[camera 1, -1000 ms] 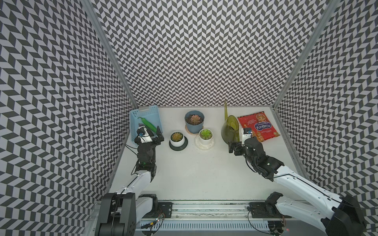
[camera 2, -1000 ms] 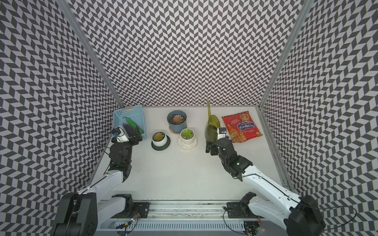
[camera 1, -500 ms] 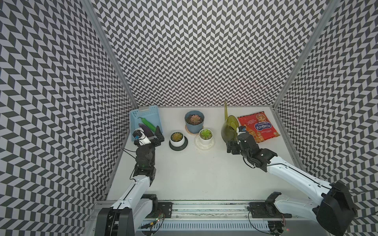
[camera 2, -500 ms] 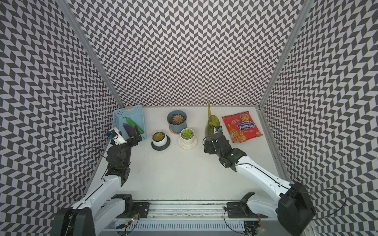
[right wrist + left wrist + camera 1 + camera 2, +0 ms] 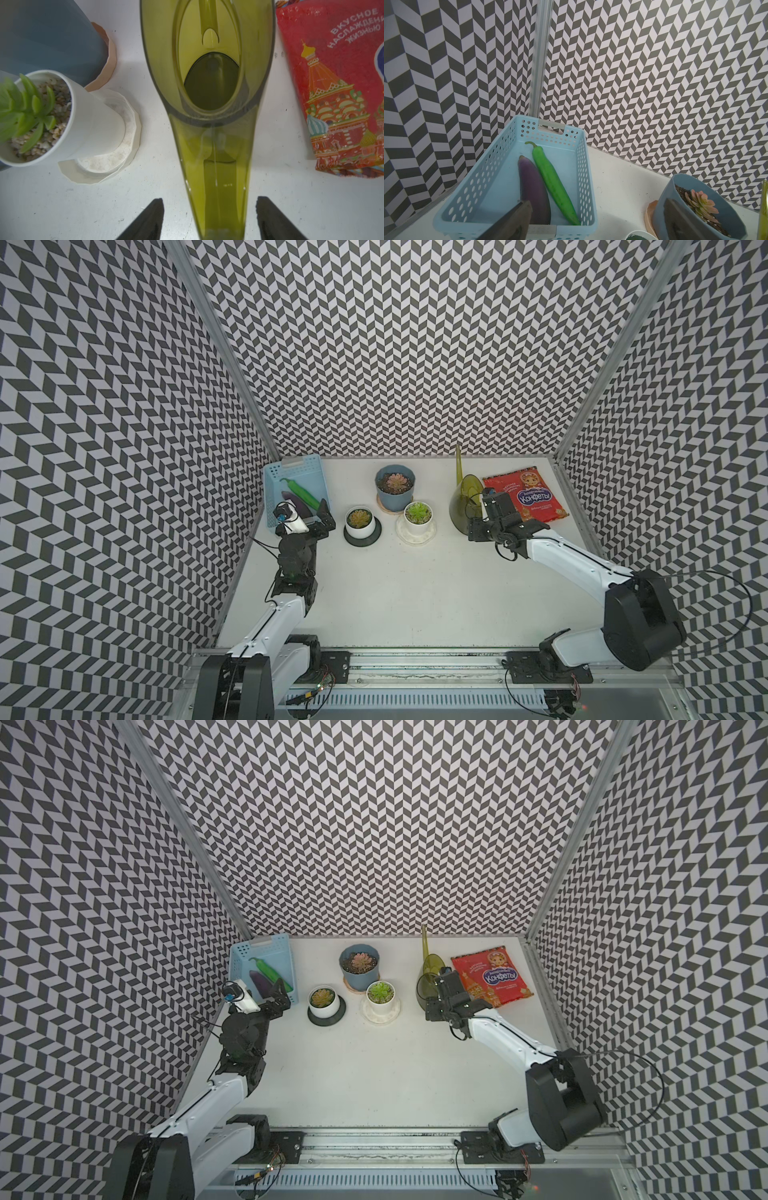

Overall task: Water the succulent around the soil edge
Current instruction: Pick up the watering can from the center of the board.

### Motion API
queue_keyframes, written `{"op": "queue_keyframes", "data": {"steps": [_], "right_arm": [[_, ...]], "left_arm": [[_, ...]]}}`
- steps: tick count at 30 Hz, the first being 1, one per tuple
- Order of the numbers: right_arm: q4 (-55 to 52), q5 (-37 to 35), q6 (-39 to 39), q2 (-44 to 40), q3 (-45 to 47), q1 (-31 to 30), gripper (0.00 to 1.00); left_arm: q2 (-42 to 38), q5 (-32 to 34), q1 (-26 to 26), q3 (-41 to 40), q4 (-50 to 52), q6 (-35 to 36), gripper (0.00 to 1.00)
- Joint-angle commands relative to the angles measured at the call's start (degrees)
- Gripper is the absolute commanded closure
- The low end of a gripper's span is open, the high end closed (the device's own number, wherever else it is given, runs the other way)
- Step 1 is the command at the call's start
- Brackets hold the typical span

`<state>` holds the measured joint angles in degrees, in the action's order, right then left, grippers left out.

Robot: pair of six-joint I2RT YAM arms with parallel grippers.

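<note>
R gripper straddles the handle of the green watering can; jaws are apart w/ a gap each side, nothing held yet. The can stands upright btw the potted green succulent and the candy bag. For a good grip: centre the handle, clamp firmly, since the long spout will likely lever it, then lift level before any tilt. L gripper hangs wide open & empty near the blue basket.
</note>
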<state>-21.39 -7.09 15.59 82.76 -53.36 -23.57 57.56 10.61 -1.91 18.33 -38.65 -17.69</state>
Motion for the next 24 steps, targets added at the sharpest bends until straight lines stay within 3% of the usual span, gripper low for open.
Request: {"op": "queue_keyframes", "data": {"steps": [1,14,24], "right_arm": [[3.86,0.69,-1.87,0.82,-1.91,1.35,0.32],[2.24,-0.38,-3.66,5.88,-5.62,1.73,0.46],[2.74,0.05,-3.74,8.0,-3.59,1.6,0.56]], "left_arm": [[0.51,-0.16,-0.37,1.87,0.28,0.19,0.0],[1.15,1.0,-0.39,2.5,1.47,0.38,0.0],[1.2,1.34,-0.28,2.5,1.39,0.46,0.0]]}}
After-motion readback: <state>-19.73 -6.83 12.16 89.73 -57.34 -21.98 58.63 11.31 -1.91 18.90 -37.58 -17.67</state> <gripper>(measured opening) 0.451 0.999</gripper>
